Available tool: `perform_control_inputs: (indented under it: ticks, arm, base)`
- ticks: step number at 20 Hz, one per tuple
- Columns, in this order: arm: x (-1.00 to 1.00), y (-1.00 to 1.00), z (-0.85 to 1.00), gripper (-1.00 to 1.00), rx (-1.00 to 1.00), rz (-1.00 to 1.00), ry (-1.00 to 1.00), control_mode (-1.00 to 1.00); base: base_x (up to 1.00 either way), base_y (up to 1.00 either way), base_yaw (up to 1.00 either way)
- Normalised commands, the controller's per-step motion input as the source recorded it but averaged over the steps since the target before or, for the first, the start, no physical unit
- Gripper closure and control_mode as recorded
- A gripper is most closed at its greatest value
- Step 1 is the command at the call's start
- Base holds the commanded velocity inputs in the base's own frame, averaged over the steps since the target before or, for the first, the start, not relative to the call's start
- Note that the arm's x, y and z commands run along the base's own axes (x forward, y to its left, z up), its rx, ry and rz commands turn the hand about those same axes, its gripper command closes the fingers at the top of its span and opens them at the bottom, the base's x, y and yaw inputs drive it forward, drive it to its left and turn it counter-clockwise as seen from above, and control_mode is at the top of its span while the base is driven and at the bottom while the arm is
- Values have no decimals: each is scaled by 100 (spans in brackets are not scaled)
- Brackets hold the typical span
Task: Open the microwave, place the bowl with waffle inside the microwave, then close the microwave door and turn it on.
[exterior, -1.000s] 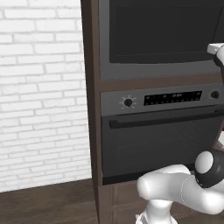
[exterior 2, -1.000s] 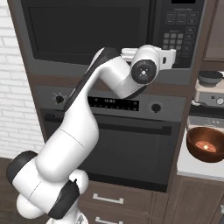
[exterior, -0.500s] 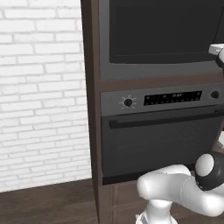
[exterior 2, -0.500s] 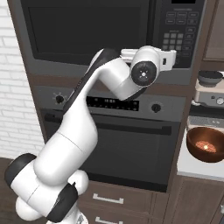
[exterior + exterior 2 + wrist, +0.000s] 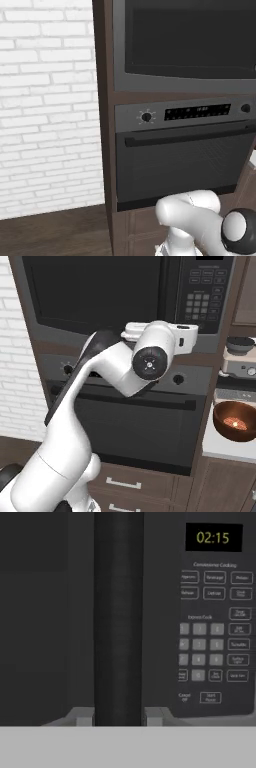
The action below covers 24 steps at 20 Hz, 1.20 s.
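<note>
The microwave [image 5: 100, 296] sits high in the brown cabinet, with its wide black glass front also in the left base view [image 5: 190, 45]. Close up, the hand view gives the microwave door [image 5: 45, 612], its tall dark handle [image 5: 118, 612] and the keypad [image 5: 215, 637] under a lit clock. My gripper [image 5: 118, 716] is shut on that handle, one finger on each side of it. The door is slightly open. The brown bowl with waffle [image 5: 235, 421] stands on the counter [image 5: 225, 445] to the right, away from the gripper.
Below the microwave is the oven [image 5: 135, 421] with its knob, display strip and long handle bar [image 5: 185, 137]. A small appliance [image 5: 240, 358] stands behind the bowl. Drawers [image 5: 130, 486] lie under the oven. A white brick wall [image 5: 50, 100] runs on the left.
The fingers have closed around the door handle. My hand has shifted a little down and left in the right base view and has left the edge of the left base view.
</note>
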Motion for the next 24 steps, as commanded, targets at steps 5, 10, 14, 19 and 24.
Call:
perform_control_inputs:
  ticks: [5,10,14,19,24]
  arm:
    - [-100,1,0,100,0,0,0,-100]
    - [-100,14,0,100,-2,0,1,-100]
    - [-100,23,0,100,-5,0,3,-100]
    - [-99,25,0,100,-6,0,2,-100]
    - [-58,6,0,100,-3,0,0,-100]
  base:
    - [0,0,0]
    - [0,0,0]
    - [0,0,0]
    - [0,0,0]
    - [0,0,0]
